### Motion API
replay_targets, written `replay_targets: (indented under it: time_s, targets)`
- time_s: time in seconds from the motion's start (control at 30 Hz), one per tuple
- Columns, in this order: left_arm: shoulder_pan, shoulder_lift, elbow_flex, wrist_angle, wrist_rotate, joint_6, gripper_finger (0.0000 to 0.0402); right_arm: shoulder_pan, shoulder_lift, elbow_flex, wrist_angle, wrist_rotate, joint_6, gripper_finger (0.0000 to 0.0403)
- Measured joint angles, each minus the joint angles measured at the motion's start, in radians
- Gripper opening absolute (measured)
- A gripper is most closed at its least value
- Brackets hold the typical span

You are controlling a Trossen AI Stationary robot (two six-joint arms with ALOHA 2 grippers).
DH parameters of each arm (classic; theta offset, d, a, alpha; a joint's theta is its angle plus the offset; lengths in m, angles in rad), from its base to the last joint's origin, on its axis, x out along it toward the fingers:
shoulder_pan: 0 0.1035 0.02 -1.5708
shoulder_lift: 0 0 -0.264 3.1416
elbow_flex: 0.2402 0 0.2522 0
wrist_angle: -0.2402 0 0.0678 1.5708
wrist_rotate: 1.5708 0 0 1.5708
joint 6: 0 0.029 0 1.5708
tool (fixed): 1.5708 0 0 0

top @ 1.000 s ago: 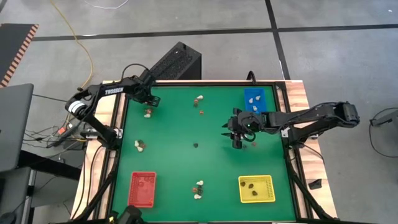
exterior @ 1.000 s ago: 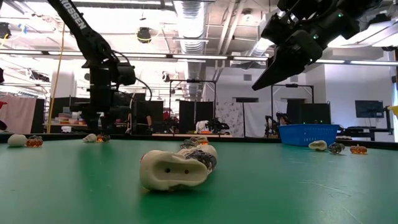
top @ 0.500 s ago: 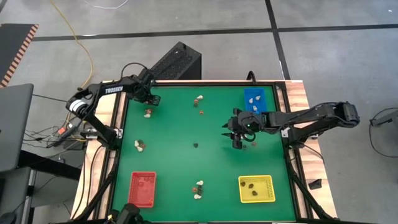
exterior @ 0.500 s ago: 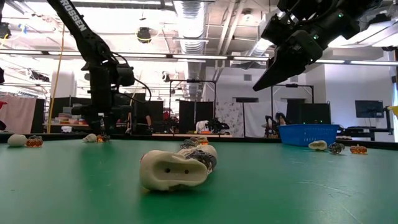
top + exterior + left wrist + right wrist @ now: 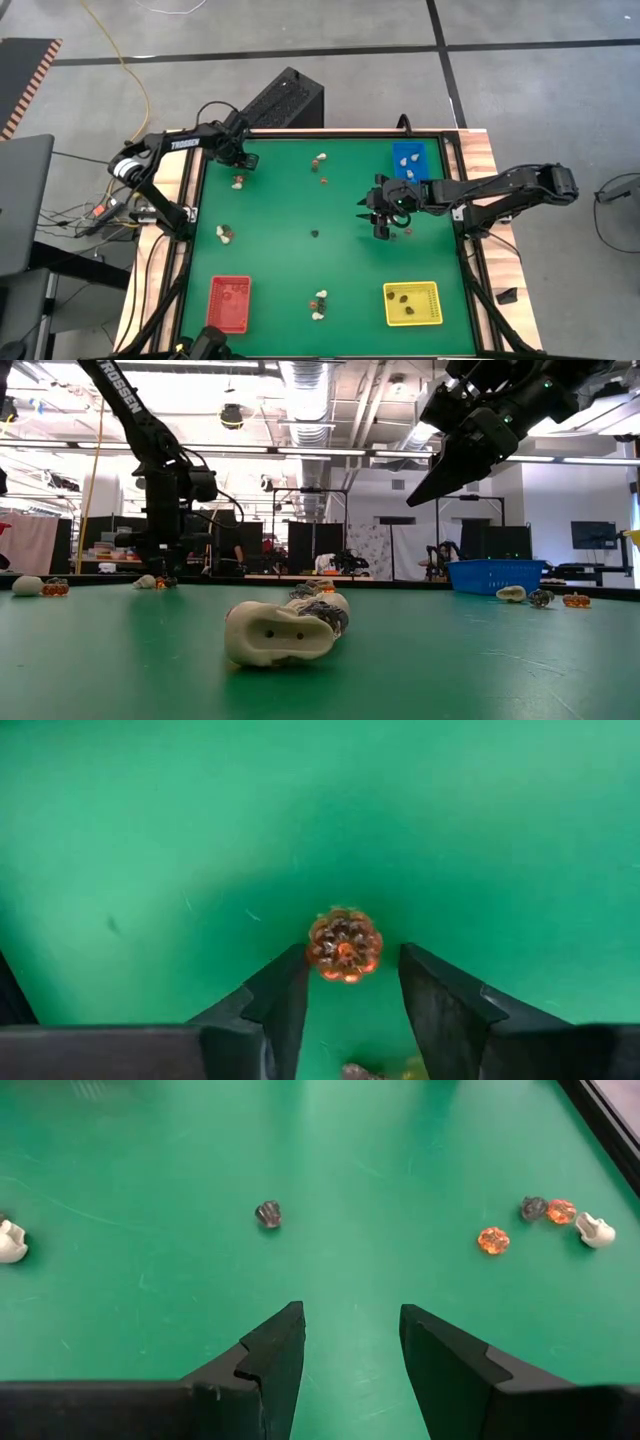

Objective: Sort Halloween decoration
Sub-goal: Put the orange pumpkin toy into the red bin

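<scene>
round orange trinket point(image 5: 344, 944) face-up, no long axis

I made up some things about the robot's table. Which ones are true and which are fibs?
1. The left gripper has an orange pumpkin trinket between its fingers. True.
2. The yellow tray is empty. False: dark trinkets lie in it.
3. The right gripper holds a white trinket. False: nothing is between its open fingers.
4. The blue tray sits at the table's far right corner. True.
</scene>
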State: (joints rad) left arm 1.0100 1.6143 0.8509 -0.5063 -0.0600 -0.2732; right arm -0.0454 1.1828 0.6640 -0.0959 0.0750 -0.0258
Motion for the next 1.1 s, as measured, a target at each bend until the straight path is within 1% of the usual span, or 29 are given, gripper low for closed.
replay_targets:
  time_s: [0.13,0.37,0.57,0.67,0.77,0.9,1.03,1.1]
  targets:
    - [0.000,0.001,0.000,0.002,0.000,0.000,0.0125,0.001,0.000,0.000,0.000,0.000,0.002,0.0195]
    - [0.000,0.005,0.000,0.005,0.000,0.003,0.0109,0.021,0.000,0.000,0.003,0.000,0.002,0.0195]
    - [0.000,0.002,0.007,0.000,0.008,0.052,0.0090,0.028,0.000,0.000,0.006,0.000,0.000,0.0195]
    - [0.000,-0.029,0.015,-0.005,0.059,0.053,0.0084,0.028,0.000,0.000,0.006,0.000,0.000,0.0195]
    - [-0.002,-0.082,0.019,-0.004,0.133,0.053,0.0083,0.028,0.000,0.000,0.006,0.000,0.000,0.0195]
    - [-0.028,-0.157,0.019,-0.078,0.210,0.053,0.0083,0.033,0.000,0.000,0.005,0.000,0.004,0.0195]
    - [-0.113,-0.243,0.015,-0.221,0.302,0.086,0.0083,0.046,0.000,0.000,0.003,0.000,0.010,0.0195]
    - [-0.179,-0.298,0.005,-0.287,0.377,0.094,0.0083,0.054,0.000,0.000,0.003,0.000,0.010,0.0195]
